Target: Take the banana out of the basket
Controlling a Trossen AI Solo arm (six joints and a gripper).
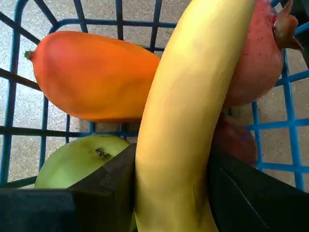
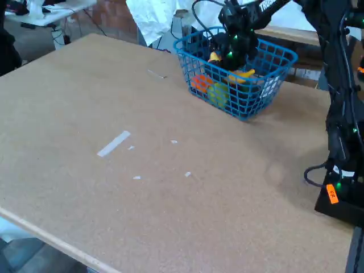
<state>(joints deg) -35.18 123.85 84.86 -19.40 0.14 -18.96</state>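
Our claw (image 1: 171, 193) pinches the banana (image 1: 188, 111) inside the basket (image 2: 239, 108), orange fruit (image 1: 91, 75) at nine o'clock, so we should lift straight up slowly and keep our squeeze tight.

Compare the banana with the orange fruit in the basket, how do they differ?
The banana is yellow, long and curved; the orange fruit is orange-red, plump and oval. The banana sits clamped between the hand's fingers; the orange fruit lies free, untouched by them. In the wrist view the banana crosses in front of the orange fruit. Both are smooth and inside the basket.
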